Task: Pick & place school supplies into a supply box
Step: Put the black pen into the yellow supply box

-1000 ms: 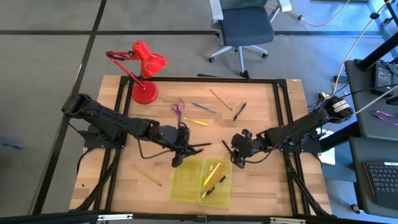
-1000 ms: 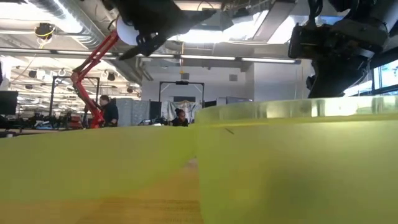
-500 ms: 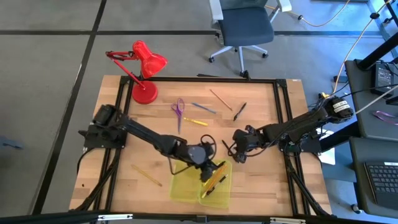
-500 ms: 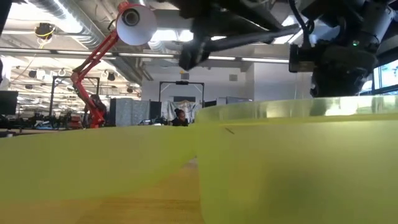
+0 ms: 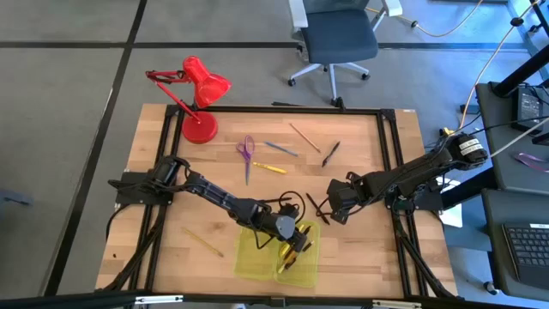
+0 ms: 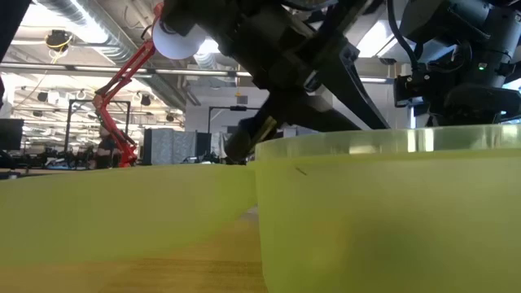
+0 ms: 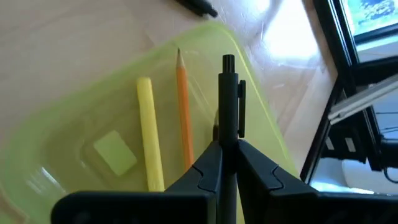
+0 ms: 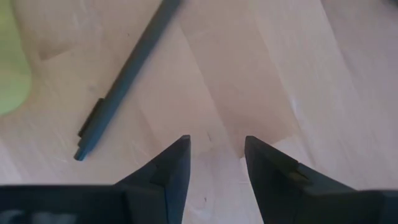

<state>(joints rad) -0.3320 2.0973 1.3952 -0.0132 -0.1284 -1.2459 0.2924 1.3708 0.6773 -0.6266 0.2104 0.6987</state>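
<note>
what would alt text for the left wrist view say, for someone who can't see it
The left gripper is shut on a black pen, holding it over one half of the translucent yellow-green supply box. Inside that half lie a yellow pencil and an orange pencil, side by side. Light wooden table surrounds the box.

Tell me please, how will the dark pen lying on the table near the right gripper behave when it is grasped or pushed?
The dark pen looks thin, straight and rigid, so it should probably lift without bending and feel light. Its round barrel may roll on the smooth wooden table if nudged sideways, though its clip could stop it. The open right gripper has nothing between its fingers; a slim, smooth barrel may slip unless pinched squarely.
</note>
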